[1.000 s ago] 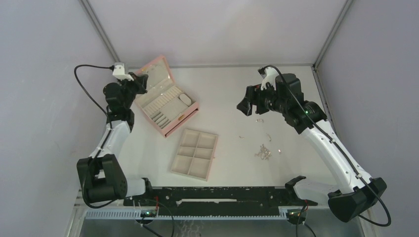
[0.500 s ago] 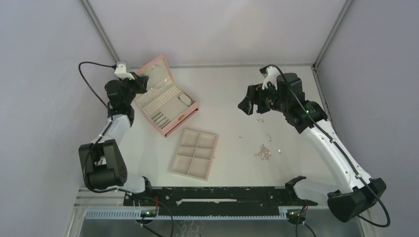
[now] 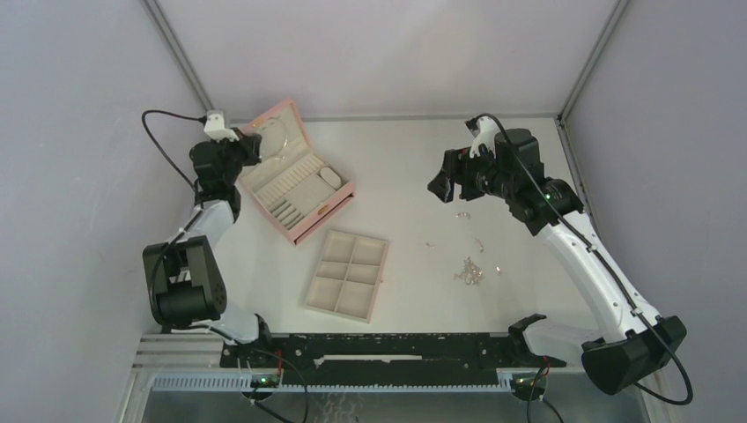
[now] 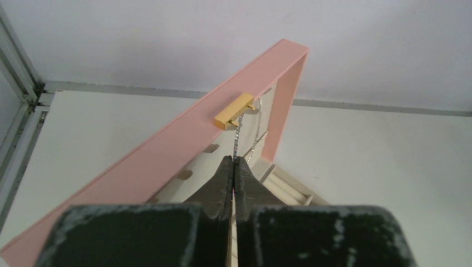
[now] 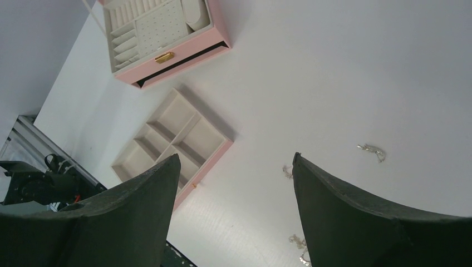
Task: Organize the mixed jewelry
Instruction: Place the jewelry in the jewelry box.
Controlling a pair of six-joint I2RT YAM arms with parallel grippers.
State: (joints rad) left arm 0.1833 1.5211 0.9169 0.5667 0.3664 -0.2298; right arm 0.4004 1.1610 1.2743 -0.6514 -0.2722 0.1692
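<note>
pinching the thin chain necklace (image 4: 239, 136) tight by the pink box lid (image 4: 167, 153) at ten o'clock, the left pincer (image 4: 233, 164) works; the right pincer (image 5: 235, 161) gapes wide, holding nothing, while loose pieces (image 3: 471, 271) at four o'clock await sorting on the worktop (image 3: 405, 159).

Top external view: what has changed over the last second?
The left arm's elbow swung back and the left gripper edged toward the pink quilted box's open lid, staying shut on the thin silver chain necklace. The right gripper drifted slightly back, open. Beige six-compartment tray and loose silver pieces unmoved.
</note>
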